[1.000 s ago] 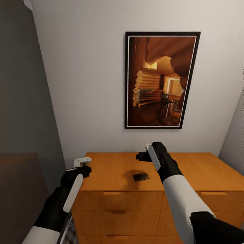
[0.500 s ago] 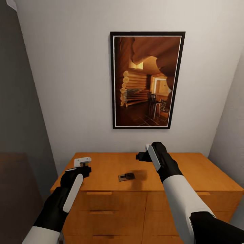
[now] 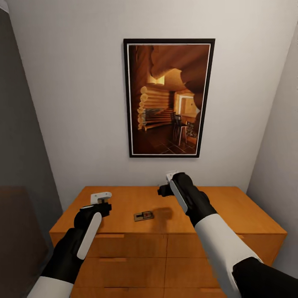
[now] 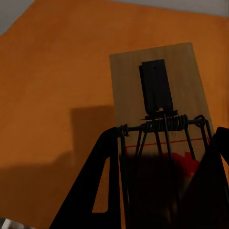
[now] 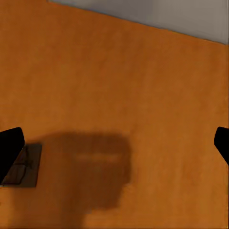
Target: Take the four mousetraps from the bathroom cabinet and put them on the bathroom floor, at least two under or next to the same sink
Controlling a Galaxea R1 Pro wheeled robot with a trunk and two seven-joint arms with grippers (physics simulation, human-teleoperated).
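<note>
Left tool [image 4: 162, 191] pinching one mousetrap [image 4: 160, 95] – right tool [image 5: 114, 143] spread above another [image 3: 143, 215] on counter [image 3: 231, 211]; other two already off it.

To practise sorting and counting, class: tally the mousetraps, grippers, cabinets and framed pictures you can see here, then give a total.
Mousetraps: 2 (one lying on the cabinet top, one held in the left gripper)
Grippers: 2 (left gripper, right gripper)
Cabinets: 1
Framed pictures: 1
Total: 6
</note>
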